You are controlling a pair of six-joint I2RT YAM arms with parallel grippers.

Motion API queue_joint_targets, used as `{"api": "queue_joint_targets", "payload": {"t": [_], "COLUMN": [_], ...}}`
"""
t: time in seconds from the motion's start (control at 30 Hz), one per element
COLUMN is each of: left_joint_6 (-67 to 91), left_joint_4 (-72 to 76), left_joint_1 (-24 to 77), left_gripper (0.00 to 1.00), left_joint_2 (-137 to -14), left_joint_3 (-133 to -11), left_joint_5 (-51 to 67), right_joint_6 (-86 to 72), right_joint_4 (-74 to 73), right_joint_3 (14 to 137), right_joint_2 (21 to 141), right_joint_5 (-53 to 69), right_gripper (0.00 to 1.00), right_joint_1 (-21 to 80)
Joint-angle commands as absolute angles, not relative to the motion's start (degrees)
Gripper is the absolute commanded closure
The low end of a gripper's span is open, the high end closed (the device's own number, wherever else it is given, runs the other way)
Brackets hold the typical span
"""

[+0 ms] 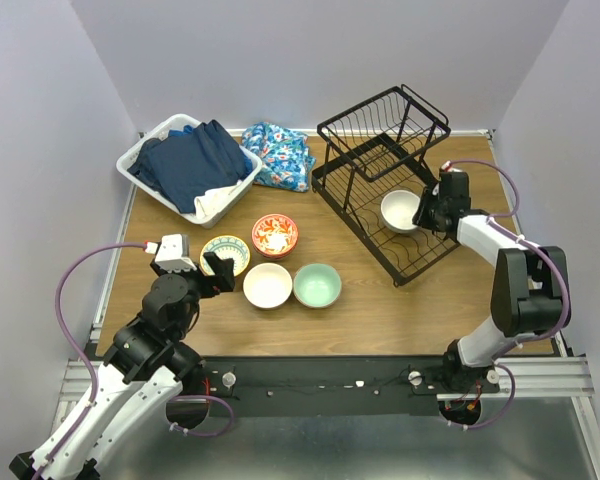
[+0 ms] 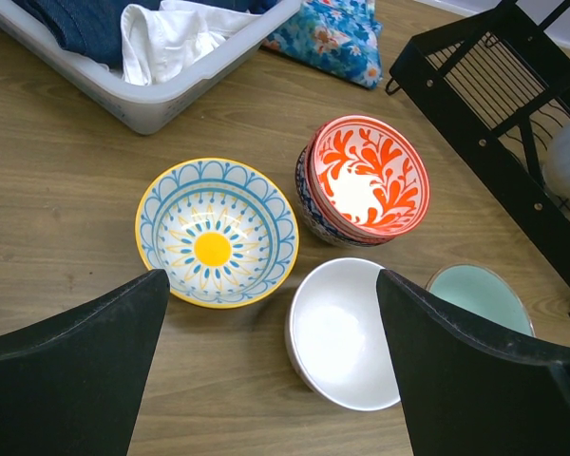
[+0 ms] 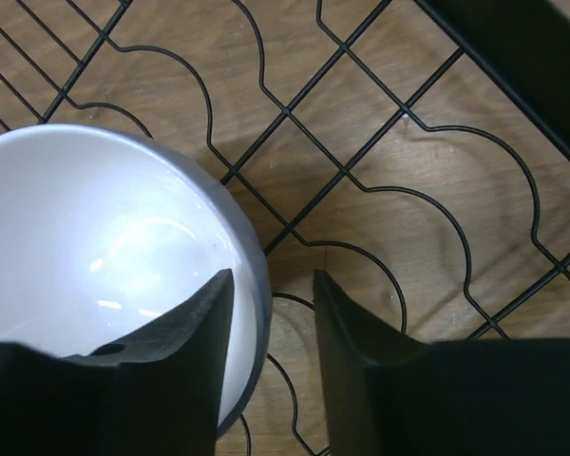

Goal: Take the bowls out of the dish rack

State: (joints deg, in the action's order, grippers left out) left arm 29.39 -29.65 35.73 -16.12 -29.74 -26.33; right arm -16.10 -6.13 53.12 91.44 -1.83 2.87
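While your right claw (image 3: 271, 277) sits low in the dish rack (image 2: 484, 157), its fingers straddle the rim of a white bowl (image 3: 95, 247), one inside and one outside, with only a narrow gap between them. From the wrist view you cannot quite tell whether the pads press the wall. That bowl rests on the rack's lower wire base. Left of the rack, on the table (image 2: 57, 190), stand a yellow bowl (image 2: 216, 231), a red-orange floral bowl (image 2: 366, 176) stacked on a blue patterned bowl (image 2: 309, 207), a cream bowl (image 1: 267, 285) and a mint green bowl (image 1: 317, 285). Your left claw (image 2: 273, 275) hangs above them, spread wide and holding nothing.
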Motion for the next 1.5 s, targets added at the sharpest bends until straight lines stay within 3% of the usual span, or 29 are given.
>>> {"api": "queue_joint_targets", "payload": {"t": [0.0,0.17,0.23,0.47,0.73,0.97,1.47], "left_joint_6": [29.62,29.62,29.27,28.22,28.21,29.79,32.69], "left_joint_4": [-29.44,-28.83,-28.57,-27.51,-23.57,-23.02,-28.48], "left_joint_1": [35.6,35.6,35.6,35.6,35.6,36.03,45.95], "left_gripper": [0.01,0.01,0.01,0.01,0.01,0.01,0.04], "left_joint_2": [-15.12,-15.73,-16.78,-21.69,-34.35,-47.96,-67.49], "left_joint_3": [-29.36,-29.27,-29.36,-29.88,-34.8,-43.67,-61.78], "left_joint_5": [-27.07,-26.46,-25.58,-21.37,-12.14,-5.72,-2.81], "right_joint_6": [-16.26,-14.07,-13.19,-9.14,-11.24,-14.94,-16.96], "right_joint_4": [-7.9,-11.24,-12.74,-17.92,-21.44,-23.99,-31.64], "right_joint_3": [55.72,57.3,57.74,57.66,53.53,51.77,56.16], "right_joint_2": [91.76,89.21,87.81,81.13,69.1,62.94,67.93], "right_joint_5": [-0.88,-2.11,-2.9,-0.35,11.07,8.97,-5.01], "right_gripper": [0.65,0.96,0.99,0.99,0.99,0.99,0.99], "right_joint_1": [2.46,2.46,2.46,2.37,3.51,12.46,33.99]}}
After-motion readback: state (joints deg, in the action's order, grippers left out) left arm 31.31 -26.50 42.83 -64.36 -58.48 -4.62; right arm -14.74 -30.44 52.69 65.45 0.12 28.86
